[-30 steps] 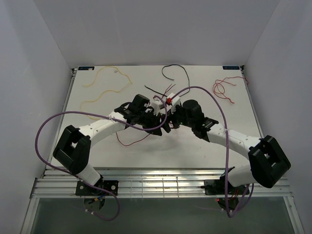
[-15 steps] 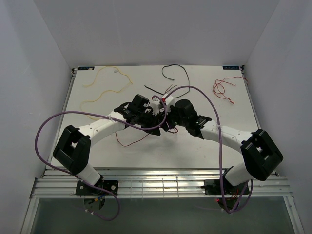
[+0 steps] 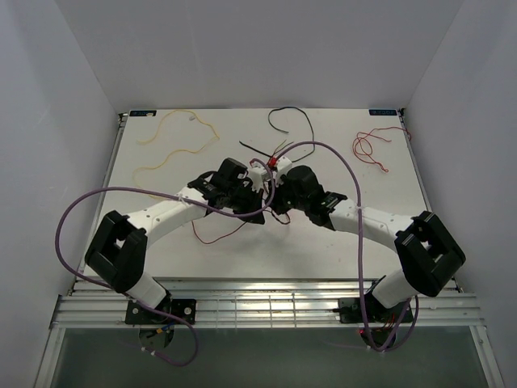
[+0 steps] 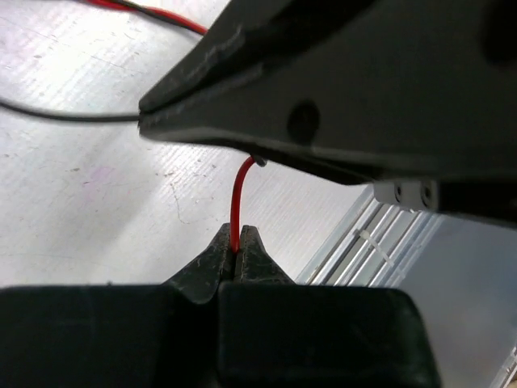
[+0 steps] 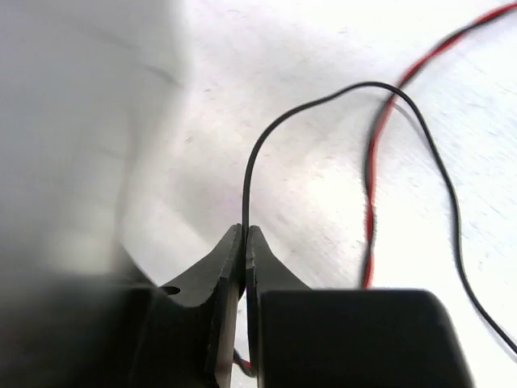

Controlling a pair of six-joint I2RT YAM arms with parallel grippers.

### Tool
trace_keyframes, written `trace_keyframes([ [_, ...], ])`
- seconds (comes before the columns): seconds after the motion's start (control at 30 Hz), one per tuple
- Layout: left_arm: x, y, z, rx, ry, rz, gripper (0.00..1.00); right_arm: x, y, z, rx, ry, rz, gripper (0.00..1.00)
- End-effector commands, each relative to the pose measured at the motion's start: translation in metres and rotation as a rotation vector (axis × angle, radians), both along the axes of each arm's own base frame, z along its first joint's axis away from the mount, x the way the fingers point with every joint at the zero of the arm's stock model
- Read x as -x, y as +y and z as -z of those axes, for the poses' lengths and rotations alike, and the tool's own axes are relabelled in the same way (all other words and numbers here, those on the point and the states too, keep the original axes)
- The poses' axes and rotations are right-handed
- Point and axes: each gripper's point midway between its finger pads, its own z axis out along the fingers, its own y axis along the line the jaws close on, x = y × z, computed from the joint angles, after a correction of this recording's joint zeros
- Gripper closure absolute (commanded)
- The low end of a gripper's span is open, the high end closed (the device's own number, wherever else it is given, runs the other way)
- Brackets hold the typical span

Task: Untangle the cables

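Note:
Both grippers meet over the middle of the table. My left gripper (image 4: pixel 237 245) is shut on a thin red cable (image 4: pixel 236 190) that rises from its tips. My right gripper (image 5: pixel 245 236) is shut on a thin black cable (image 5: pixel 339 90) that arcs up and away to the right. Beside it lies a twisted red and black pair (image 5: pixel 373 174). From above, the left gripper (image 3: pixel 265 212) and right gripper (image 3: pixel 280 213) almost touch. A red loop (image 3: pixel 216 235) trails below them, and red and black ends (image 3: pixel 275 149) stick out behind.
A yellow cable (image 3: pixel 174 149) lies loose at the back left, a black one (image 3: pixel 292 115) at the back middle and a red one (image 3: pixel 370 145) at the back right. The right arm's dark body (image 4: pixel 363 81) hangs just over the left gripper. Purple arm cables (image 3: pixel 89 206) loop on both sides.
My right arm has stayed close to the left gripper, and its jaws have gone from open to shut on the black cable. The left gripper has kept its hold.

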Motion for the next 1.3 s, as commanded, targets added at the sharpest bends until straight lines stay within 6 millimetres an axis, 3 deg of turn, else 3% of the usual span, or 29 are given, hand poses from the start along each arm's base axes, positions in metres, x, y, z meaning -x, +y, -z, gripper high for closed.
trace_keyframes([
  [0.0,-0.01,0.003,-0.029,0.035,-0.1,-0.058,1.0,-0.024,-0.028,0.004,0.057,-0.034,0.216,0.92],
  [0.03,-0.014,0.005,-0.031,0.028,-0.113,-0.083,1.0,-0.033,-0.041,-0.001,0.093,-0.081,0.281,0.92],
  [0.07,-0.018,0.008,-0.037,0.026,-0.134,-0.112,1.0,-0.052,-0.071,-0.006,0.172,-0.162,0.442,0.92],
  [0.13,-0.033,0.016,-0.046,0.002,-0.175,-0.215,1.0,-0.073,-0.11,-0.022,0.251,-0.252,0.595,0.92],
  [0.17,-0.041,0.024,-0.055,-0.018,-0.211,-0.274,1.0,-0.09,-0.144,-0.037,0.29,-0.3,0.736,0.92],
  [0.3,-0.064,0.045,-0.103,-0.013,-0.339,-0.457,1.0,-0.118,-0.211,-0.085,0.334,-0.41,0.941,0.92],
  [0.33,-0.077,0.059,-0.118,-0.027,-0.393,-0.565,1.0,-0.12,-0.225,-0.099,0.328,-0.441,0.996,0.92],
  [0.5,-0.094,0.096,-0.171,-0.033,-0.53,-0.778,1.0,-0.131,-0.292,-0.159,0.394,-0.582,1.15,0.92],
  [0.6,-0.103,0.12,-0.198,-0.055,-0.603,-0.898,1.0,-0.129,-0.322,-0.185,0.395,-0.622,1.212,0.92],
  [0.73,-0.112,0.13,-0.214,-0.049,-0.634,-0.937,1.0,-0.123,-0.344,-0.227,0.36,-0.7,1.249,0.92],
  [0.83,-0.118,0.14,-0.217,-0.083,-0.652,-0.98,1.0,-0.117,-0.357,-0.243,0.36,-0.73,1.267,0.92],
  [1.0,-0.127,0.165,-0.217,-0.092,-0.633,-1.057,1.0,-0.106,-0.382,-0.255,0.361,-0.739,1.313,0.92],
  [1.27,-0.139,0.235,-0.21,-0.096,-0.544,-1.256,1.0,-0.087,-0.406,-0.281,0.306,-0.774,1.338,0.92],
])
